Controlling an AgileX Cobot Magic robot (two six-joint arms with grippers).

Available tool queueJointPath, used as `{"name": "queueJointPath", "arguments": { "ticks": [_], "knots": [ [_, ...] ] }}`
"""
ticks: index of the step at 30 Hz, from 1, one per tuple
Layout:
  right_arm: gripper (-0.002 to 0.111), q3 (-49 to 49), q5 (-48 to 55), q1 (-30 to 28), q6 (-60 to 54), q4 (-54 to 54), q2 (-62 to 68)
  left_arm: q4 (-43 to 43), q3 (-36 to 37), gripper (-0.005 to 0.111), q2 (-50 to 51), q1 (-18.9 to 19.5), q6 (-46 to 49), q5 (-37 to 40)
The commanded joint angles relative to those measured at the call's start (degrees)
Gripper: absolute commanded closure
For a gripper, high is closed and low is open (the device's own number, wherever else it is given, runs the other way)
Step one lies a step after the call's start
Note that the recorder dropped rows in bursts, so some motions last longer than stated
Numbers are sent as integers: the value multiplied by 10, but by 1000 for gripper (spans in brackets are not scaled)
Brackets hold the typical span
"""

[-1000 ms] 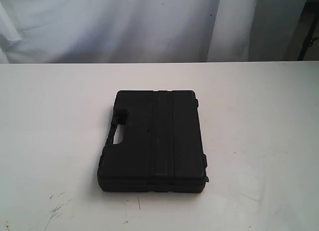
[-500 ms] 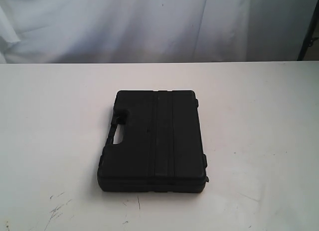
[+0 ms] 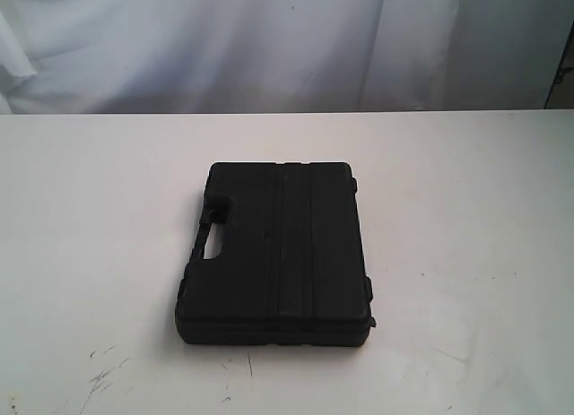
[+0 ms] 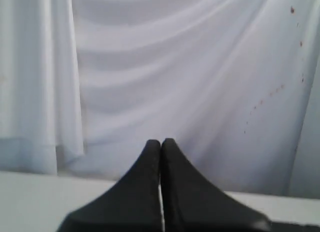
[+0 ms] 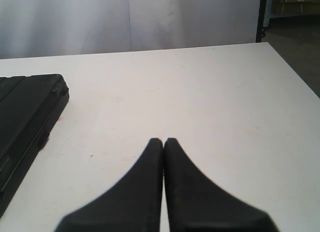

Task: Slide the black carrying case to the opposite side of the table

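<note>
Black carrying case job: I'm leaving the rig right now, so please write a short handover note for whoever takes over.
The flat matte-black moulded plastic case lies closed and flat near the middle of the wide white tabletop. Its cut-out handle slot faces the left of the exterior view.
Left gripper: shut, empty, pointed at the white curtain.
Right gripper: shut, empty, over bare tabletop beside the case, apart from it.
Done: nothing visible; neither gripper touches the case.
Left: make contact and slide the case across to the opposite side.

The case lies centrally on the table, curtain seemingly behind.
</note>
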Motion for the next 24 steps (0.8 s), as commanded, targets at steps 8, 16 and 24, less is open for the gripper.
{"name": "queueJointPath", "arguments": {
  "ticks": [8, 16, 24],
  "knots": [
    [108, 2, 1, 1, 3, -7, -2, 0, 3, 107, -2, -3, -16, -149],
    [108, 2, 1, 1, 3, -7, -2, -1, -120, 107, 42, -3, -62, -8],
    [108, 2, 1, 1, 3, -7, -2, -1, -321, 107, 220, -3, -67, 157]
  ]
}}
